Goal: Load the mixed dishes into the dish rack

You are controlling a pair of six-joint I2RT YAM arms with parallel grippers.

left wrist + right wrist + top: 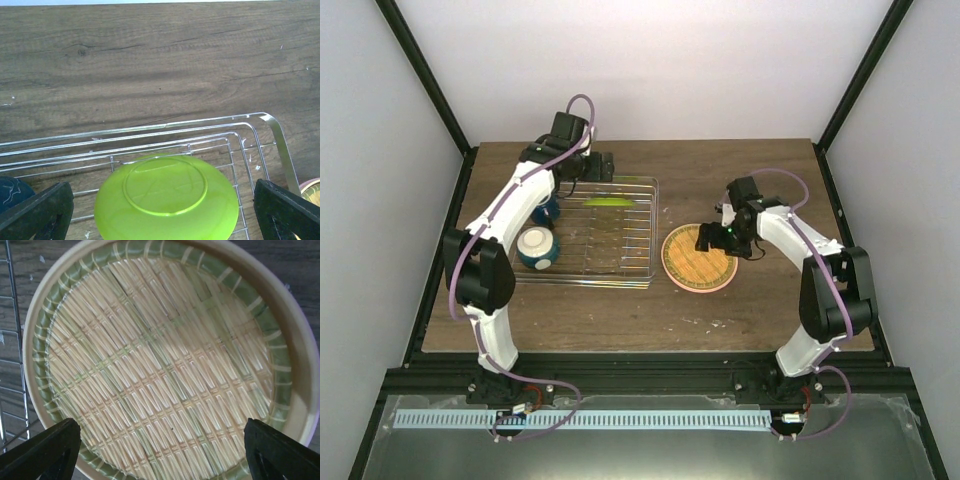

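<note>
We see the left tool [161, 214] spread wide, holding nothing, over the lime-green plate [165, 192], which stands on its edge in the far part of the dish rack [278, 142]. The right tool [160, 452] is spread too, above the cream plate [160, 355]. This plate lies on the salmon-pink plate [700, 291] on the desk [150, 60], just beside the rack.

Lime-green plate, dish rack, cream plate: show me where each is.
lime-green plate [165, 187]: left wrist view, underside centre.
dish rack [281, 147]: left wrist view, flat corner strip.
cream plate [160, 360]: right wrist view, woven centre.
</note>
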